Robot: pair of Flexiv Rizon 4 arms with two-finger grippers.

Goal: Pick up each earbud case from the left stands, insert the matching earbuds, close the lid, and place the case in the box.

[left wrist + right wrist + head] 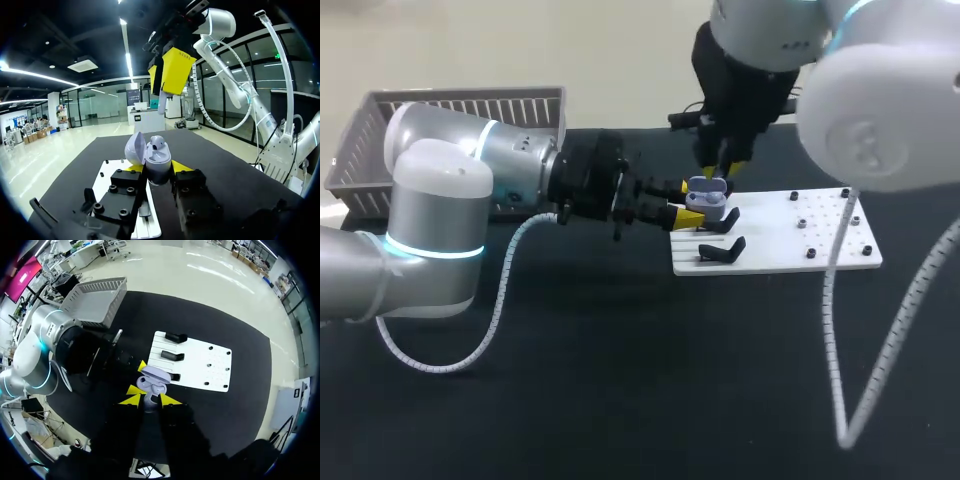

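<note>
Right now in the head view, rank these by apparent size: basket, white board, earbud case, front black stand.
1. basket, largest even though partly hidden.
2. white board.
3. earbud case and front black stand: they look about alike, so no ranking.

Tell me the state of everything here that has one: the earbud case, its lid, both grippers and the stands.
earbud case: held upright between the left fingers, off the stands
lid: open
earbud: seated in the case
left gripper: shut on the earbud case
right gripper: just above the case, grip unclear
black stands: the two in clear view are empty
</note>
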